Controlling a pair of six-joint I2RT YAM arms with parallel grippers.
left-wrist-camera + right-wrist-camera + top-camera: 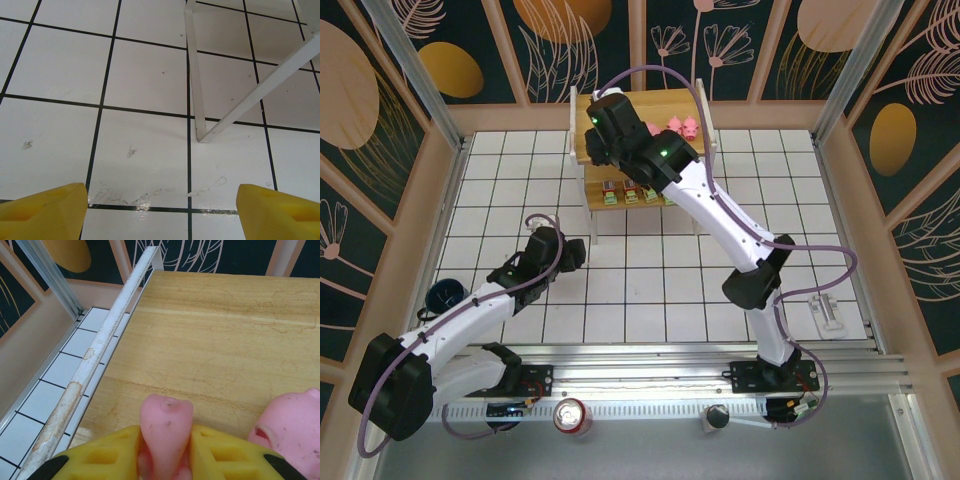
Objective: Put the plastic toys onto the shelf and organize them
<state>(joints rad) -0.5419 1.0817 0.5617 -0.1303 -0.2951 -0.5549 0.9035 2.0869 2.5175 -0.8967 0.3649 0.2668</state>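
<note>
1. Pink pig [166, 420] is clenched in my right tool [166, 450], over the shelf [215, 340] top board. I should lower it upright, just beside the neighbouring pig [295, 425], then release.
2. My left tool [160, 212] hangs released above the bench [55, 65].
3. The held pig's underside is hidden behind the tool, so I cannot tell whether it touches the board.

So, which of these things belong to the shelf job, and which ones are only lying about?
For the job:
shelf
pink pigs
pig held in the right gripper
green-and-red toy trucks

Lying about:
dark blue mug
red soda can
</note>
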